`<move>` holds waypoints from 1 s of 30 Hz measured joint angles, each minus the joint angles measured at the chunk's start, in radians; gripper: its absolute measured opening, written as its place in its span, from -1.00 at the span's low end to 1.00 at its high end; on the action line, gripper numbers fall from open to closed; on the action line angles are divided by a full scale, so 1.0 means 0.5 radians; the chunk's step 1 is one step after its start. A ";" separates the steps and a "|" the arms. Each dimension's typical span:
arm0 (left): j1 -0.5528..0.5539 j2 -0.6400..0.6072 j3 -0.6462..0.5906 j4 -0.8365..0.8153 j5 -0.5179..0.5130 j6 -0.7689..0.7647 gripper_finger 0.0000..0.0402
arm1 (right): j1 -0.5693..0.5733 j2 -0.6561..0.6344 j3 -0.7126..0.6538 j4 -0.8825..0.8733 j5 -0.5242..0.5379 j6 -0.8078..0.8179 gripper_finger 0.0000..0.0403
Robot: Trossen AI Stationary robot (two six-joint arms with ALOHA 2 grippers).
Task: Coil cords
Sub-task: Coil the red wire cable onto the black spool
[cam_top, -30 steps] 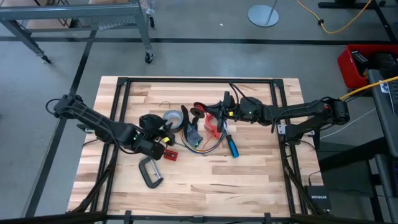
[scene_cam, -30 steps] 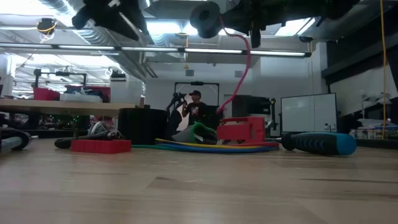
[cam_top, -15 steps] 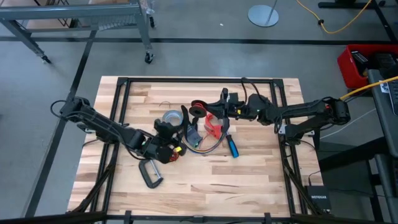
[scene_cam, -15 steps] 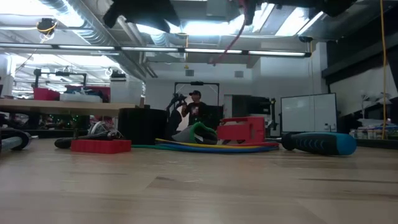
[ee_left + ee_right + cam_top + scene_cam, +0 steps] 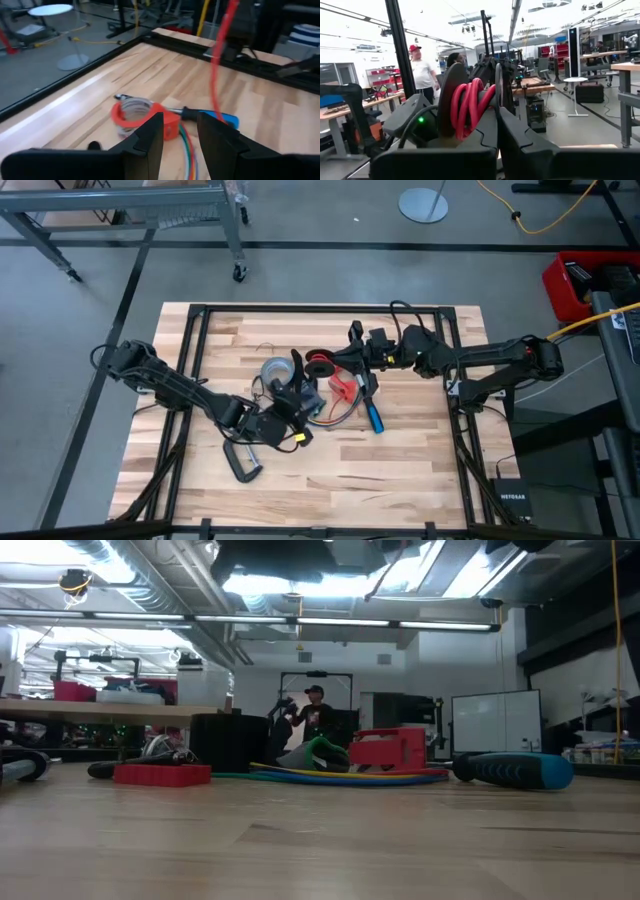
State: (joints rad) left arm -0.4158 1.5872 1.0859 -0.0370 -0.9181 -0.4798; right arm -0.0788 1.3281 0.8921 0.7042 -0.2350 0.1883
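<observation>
In the right wrist view I see my right gripper (image 5: 497,107) clenched on the red cord (image 5: 470,105), which is wound in loops and lifted above the table. In the high view this gripper is at about 1 o'clock from the table (image 5: 400,470) centre. My left gripper (image 5: 290,423) is near the centre, its fingers (image 5: 150,137) released, above the multicoloured cord (image 5: 335,412). Beside it, at 3 o'clock, lies the blue screwdriver (image 5: 374,416). Far behind, a person (image 5: 316,720) stands.

Bright overhead strip lights, ceiling glare, blurred left wrist view
</observation>
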 joint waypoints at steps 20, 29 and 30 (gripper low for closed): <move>0.173 0.058 0.001 0.200 0.545 -0.038 -0.45 | 0.000 0.000 0.000 0.022 -0.041 -0.028 -0.99; 0.180 0.170 0.001 0.329 0.581 -0.035 -0.45 | 0.000 0.000 -0.001 0.066 -0.041 -0.028 -0.99; 0.180 0.170 0.001 0.331 0.581 -0.040 -0.45 | 0.000 0.000 -0.001 0.066 -0.042 -0.028 -0.99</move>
State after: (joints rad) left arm -0.3256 1.6722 1.0863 0.1286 -0.6273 -0.4998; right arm -0.0788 1.3281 0.8914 0.7375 -0.2558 0.1741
